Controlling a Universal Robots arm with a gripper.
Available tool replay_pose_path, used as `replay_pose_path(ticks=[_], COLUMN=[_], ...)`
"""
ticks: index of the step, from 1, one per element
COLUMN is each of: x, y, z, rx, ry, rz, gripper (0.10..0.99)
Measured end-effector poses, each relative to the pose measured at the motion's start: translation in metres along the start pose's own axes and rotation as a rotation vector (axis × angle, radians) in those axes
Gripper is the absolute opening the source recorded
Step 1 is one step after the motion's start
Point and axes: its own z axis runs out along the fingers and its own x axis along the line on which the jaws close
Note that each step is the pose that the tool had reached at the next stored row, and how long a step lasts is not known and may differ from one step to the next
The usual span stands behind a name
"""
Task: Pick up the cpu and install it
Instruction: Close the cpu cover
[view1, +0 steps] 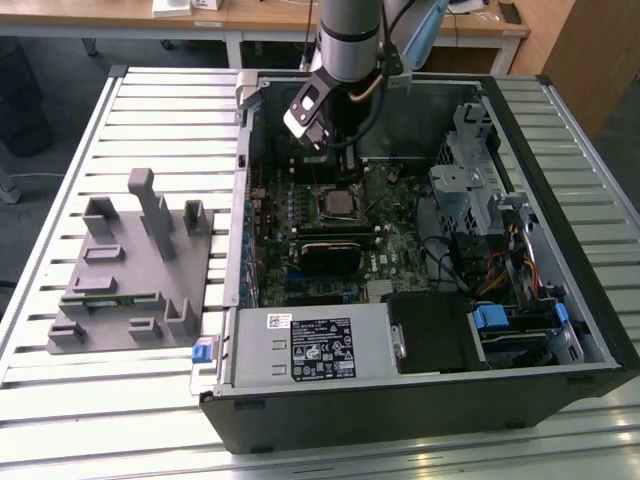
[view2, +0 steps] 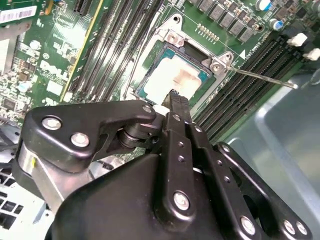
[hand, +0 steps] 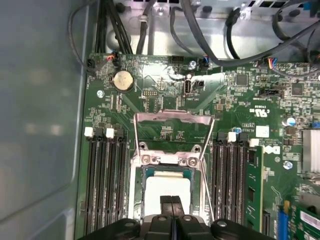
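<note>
Directly ahead of the fingertips, in the first wrist view: the cpu (hand: 167, 182), a small square chip with a silvery-white top, lying flat in its socket. The load frame (hand: 172, 116) stands open beyond it.

Gripper (hand: 171, 201): fingers together, nothing between them; tips at the chip's near edge, contact cannot be told.

Handling, by judgement: light, rigid, smooth-topped, fragile underneath. Hold by two opposite edges, kept level.

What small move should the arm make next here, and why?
Probably lift the gripper straight up, clear of the socket. In both wrist views the chip lies flat inside the socket, the gripper's shut fingers sit over one edge of it gripping nothing, and the metal frame stands swung open, so the chip looks placed but not yet clamped.
</note>
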Motion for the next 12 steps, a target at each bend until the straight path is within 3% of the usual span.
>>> replay_pose_path(ticks=[12], x=[0.0006], y=[0.002], z=[-0.0308], rx=[0.0], ry=[0.0], rz=[0.0], gripper=[0.106])
